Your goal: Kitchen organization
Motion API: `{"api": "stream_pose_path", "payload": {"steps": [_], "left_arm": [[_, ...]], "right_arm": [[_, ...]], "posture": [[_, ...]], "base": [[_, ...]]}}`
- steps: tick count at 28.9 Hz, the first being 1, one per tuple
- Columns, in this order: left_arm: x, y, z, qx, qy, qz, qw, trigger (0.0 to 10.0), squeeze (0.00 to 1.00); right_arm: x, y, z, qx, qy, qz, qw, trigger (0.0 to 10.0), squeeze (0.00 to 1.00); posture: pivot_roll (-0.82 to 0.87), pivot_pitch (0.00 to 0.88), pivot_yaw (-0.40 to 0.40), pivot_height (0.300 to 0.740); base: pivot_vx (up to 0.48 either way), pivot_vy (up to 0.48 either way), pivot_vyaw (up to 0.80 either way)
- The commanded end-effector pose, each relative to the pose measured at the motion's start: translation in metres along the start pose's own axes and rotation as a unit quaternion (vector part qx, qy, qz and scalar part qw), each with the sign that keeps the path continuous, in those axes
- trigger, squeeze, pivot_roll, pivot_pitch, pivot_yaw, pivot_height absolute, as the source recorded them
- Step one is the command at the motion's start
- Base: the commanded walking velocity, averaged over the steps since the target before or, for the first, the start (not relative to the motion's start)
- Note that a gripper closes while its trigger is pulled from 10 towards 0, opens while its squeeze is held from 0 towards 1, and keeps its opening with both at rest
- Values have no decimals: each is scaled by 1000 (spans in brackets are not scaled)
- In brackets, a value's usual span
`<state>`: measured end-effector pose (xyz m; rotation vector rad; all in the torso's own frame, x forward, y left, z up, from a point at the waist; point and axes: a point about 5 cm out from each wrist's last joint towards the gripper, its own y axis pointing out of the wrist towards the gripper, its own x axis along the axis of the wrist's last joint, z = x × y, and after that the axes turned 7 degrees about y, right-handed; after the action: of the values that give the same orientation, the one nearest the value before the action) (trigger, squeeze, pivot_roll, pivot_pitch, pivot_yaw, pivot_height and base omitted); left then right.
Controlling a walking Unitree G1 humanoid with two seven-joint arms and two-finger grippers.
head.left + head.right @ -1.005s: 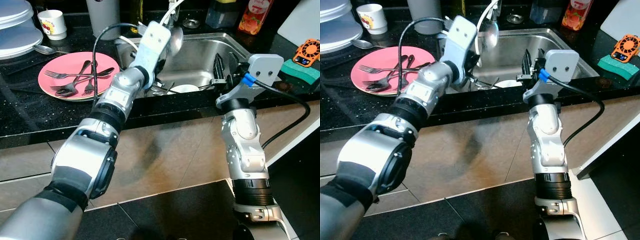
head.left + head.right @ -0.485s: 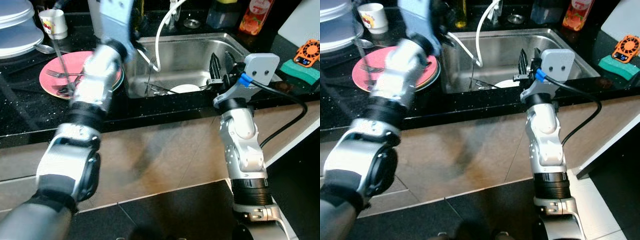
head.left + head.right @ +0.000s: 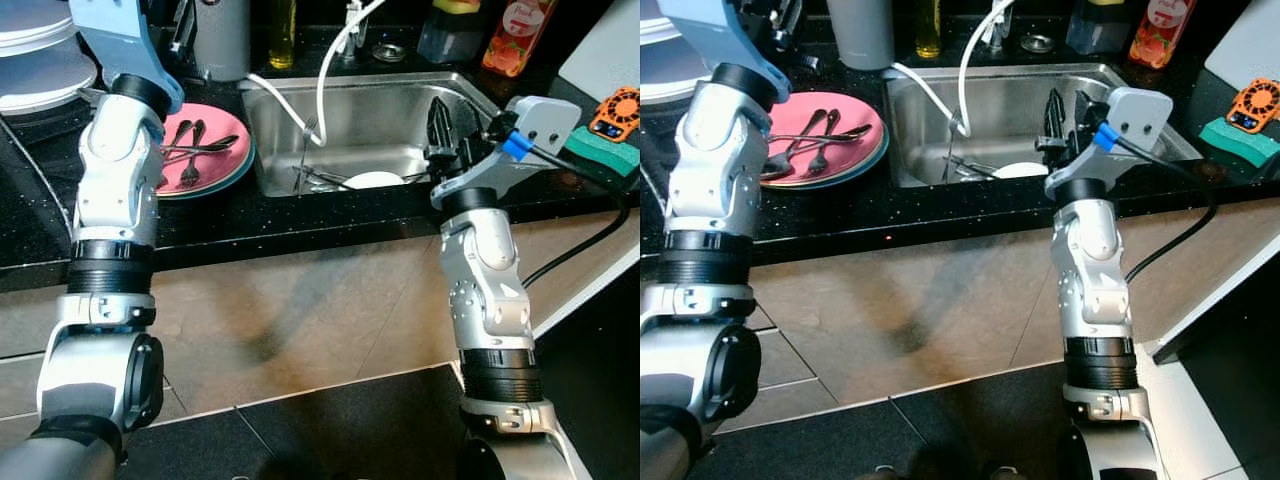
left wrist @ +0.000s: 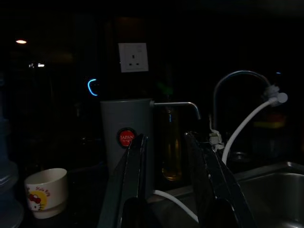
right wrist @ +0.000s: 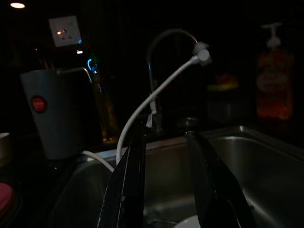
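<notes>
Cutlery on plate: forks and spoons (image 3: 190, 155) lie in a loose bundle on the pink plate (image 3: 222, 166), which sits on a pale green plate on the black counter (image 3: 250, 225), just left of the sink.
Sink: the steel sink (image 3: 385, 110) holds a white dish (image 3: 375, 180) at its near wall, with more cutlery (image 3: 322, 178) lying just left of it; a white hose (image 3: 325, 70) hangs from the tap into the basin.
Left gripper: the left gripper (image 4: 164, 156) is raised over the far left of the counter, above the plate, its fingers parted with nothing between them; the wrist view is dark and looks toward the grey canister and the tap.
Right gripper: the right gripper (image 3: 447, 125) hangs over the right part of the sink, near the white dish, its black fingers apart and empty.
Grey canister: a grey canister (image 4: 127, 142) with a round red label stands at the back of the counter, left of the sink.
Cup: a small white cup (image 4: 46, 192) with a cartoon print stands left of the canister.
Stacked plates: white plates (image 3: 40, 50) are stacked at the far left.
Bottles: a yellow oil bottle (image 3: 281, 35) stands beside the canister; an orange bottle (image 3: 505, 40) stands far right behind the sink.
Right counter: a green sponge (image 3: 600, 145) lies right of the sink with an orange gadget (image 3: 615, 105) just behind it.
</notes>
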<state>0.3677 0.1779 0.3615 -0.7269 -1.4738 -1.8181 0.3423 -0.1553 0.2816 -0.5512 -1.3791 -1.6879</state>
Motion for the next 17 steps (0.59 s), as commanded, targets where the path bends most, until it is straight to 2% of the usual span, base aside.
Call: {"api": "stream_pose_path", "payload": {"steps": [1,5,6,7,9,10,11,14,15,17], "left_arm": [[-1,-2,-4,-5,5,12,1000,10000,0],[-1,-4,-5,-4,5,20,1000,10000,0],[-5,-4,-4,-3,12,46,999,10000,0],[-5,-4,-4,-3,12,46,999,10000,0],[-18,-6,1,-14,27,119,992,10000,0],[-18,-6,1,-14,27,119,992,10000,0],[-24,-9,12,-31,62,167,984,10000,0],[-22,-16,27,-79,113,189,972,10000,0],[-22,-16,27,-79,113,189,972,10000,0],[-26,-20,41,-86,114,223,964,10000,0]], "right_arm": [[-1,1,-7,-20,7,6,1000,10000,0],[0,1,-9,-26,7,7,1000,10000,0],[0,1,-10,-26,7,6,1000,10000,0],[0,1,-10,-26,7,6,1000,10000,0],[1,0,-10,-24,4,5,1000,10000,0],[1,0,-10,-24,4,5,1000,10000,0],[1,0,-10,-22,1,4,1000,10000,0],[0,0,-10,-22,2,5,1000,10000,0],[0,0,-10,-22,2,5,1000,10000,0],[-1,0,-10,-23,3,7,1000,10000,0]], "posture": [[180,99,-44,740],[178,92,-42,740],[176,90,-41,740],[176,90,-41,740],[176,90,-41,740],[176,90,-41,740],[180,88,-40,740],[180,88,-40,740],[180,88,-40,740],[204,96,-39,740]], "base": [[0,0,0],[0,0,0],[0,0,0],[0,0,0],[0,0,0],[0,0,0],[0,0,0],[0,0,0],[0,0,0],[0,0,0]]}}
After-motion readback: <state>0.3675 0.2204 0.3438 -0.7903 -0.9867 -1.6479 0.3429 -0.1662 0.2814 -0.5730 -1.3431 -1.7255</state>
